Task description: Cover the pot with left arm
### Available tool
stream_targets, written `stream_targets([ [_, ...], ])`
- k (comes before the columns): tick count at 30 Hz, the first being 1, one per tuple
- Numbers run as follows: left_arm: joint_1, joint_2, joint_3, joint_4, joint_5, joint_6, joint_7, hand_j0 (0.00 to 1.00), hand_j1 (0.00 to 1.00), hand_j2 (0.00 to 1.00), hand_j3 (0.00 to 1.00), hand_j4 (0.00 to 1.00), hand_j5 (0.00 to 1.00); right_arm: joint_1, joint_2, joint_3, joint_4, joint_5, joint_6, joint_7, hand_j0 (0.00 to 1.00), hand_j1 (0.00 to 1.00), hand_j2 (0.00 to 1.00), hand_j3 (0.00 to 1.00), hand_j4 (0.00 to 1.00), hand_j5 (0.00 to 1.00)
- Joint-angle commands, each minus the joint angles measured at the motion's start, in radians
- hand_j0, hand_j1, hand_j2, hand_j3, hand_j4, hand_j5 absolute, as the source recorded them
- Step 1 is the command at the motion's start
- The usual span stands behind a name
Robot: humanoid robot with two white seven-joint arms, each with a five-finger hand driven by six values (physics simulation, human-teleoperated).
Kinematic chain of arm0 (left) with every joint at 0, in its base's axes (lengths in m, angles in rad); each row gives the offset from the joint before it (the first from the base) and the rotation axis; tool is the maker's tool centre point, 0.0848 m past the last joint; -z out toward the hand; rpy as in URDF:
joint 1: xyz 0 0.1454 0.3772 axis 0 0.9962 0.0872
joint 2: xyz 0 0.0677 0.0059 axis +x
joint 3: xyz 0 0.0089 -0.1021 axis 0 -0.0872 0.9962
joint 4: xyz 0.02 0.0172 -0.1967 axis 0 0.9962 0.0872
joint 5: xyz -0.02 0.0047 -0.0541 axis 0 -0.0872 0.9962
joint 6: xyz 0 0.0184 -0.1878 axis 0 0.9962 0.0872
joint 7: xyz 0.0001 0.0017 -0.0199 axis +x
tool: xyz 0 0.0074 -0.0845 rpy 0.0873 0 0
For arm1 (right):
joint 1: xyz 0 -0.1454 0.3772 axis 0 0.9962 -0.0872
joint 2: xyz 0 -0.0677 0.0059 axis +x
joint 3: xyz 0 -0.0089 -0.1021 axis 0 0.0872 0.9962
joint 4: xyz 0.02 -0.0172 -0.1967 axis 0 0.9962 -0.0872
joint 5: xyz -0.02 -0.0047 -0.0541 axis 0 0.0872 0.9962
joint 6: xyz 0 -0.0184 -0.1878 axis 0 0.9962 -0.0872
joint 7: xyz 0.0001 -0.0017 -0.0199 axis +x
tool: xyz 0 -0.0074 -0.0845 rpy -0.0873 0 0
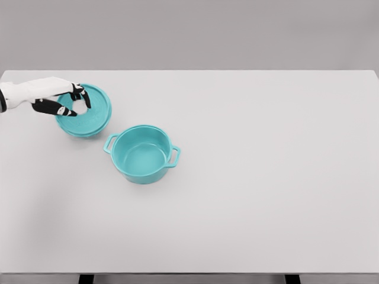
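Observation:
A teal pot (142, 154) with two side handles stands uncovered on the white table (266, 177), left of the middle. Its teal lid (89, 115) lies flat on the table just behind and to the left of the pot. My left hand (76, 102) reaches in from the left edge and sits over the lid's centre, fingers curled down around the knob, which shows between the fingertips. The lid still rests on the table. The right arm is out of view.
The table's far edge runs just behind the lid. A narrow gap separates the lid from the pot's left handle (109, 144).

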Motion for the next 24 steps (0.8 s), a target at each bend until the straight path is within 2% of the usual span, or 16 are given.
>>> stream_targets([
  [1,-0.003,0.014,-0.041,-0.025,0.049,0.002,0.000,0.51,0.51,0.51,0.51,0.51,0.51,0.000,0.000,0.000,0.001,0.001,0.000,0.000,1.00,1.00,1.00,1.00,1.00,1.00],
  [3,-0.012,0.047,-0.073,-0.067,0.107,0.002,0.000,0.51,0.51,0.51,0.51,0.51,0.51,0.000,0.000,0.000,0.001,0.001,0.000,0.000,1.00,1.00,1.00,1.00,1.00,1.00],
  [13,-0.015,0.142,-0.120,-0.191,0.254,0.002,0.000,0.51,0.51,0.51,0.51,0.51,0.51,0.000,0.000,0.000,-0.001,0.001,0.000,0.000,1.00,1.00,1.00,1.00,1.00,1.00],
  [15,-0.038,0.159,-0.171,-0.194,0.300,0.002,0.000,0.51,0.51,0.51,0.51,0.51,0.51,0.000,0.000,0.000,0.001,0.001,0.000,0.000,1.00,1.00,1.00,1.00,1.00,1.00],
  [19,-0.043,0.172,-0.193,-0.212,0.322,0.002,0.000,0.51,0.51,0.51,0.51,0.51,0.51,0.000,0.000,0.000,-0.001,0.001,0.000,0.000,1.00,1.00,1.00,1.00,1.00,1.00],
  [24,-0.041,0.221,-0.208,-0.291,0.372,0.002,0.000,0.51,0.51,0.51,0.51,0.51,0.51,0.000,0.000,0.000,0.001,0.001,0.000,0.000,1.00,1.00,1.00,1.00,1.00,1.00],
])
